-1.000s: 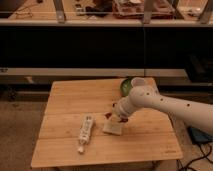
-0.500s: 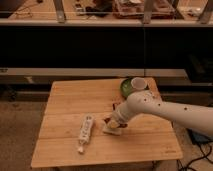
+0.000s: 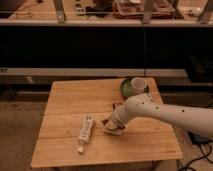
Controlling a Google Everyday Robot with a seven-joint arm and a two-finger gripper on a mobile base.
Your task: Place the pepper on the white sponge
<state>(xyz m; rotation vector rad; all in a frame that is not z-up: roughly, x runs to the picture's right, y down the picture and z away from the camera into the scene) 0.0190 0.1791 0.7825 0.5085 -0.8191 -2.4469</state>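
My gripper (image 3: 112, 124) is at the end of the white arm that reaches in from the right, low over the middle of the wooden table (image 3: 70, 100). The white sponge (image 3: 115, 132) lies right under it, only its pale front edge showing. A small red bit at the gripper's left tip looks like the pepper (image 3: 105, 121), mostly hidden by the gripper. I cannot tell whether the pepper is held or rests on the sponge.
A long narrow white tube-like object (image 3: 85, 133) lies left of the sponge. A green bowl (image 3: 126, 88) with a white cup (image 3: 138, 83) stands at the table's back right. A dark reddish-brown bar (image 3: 117, 105) peeks out behind the arm.
The arm has shifted slightly left and lowered a little, bringing the gripper closer to the sponge below it. The other objects have not moved.
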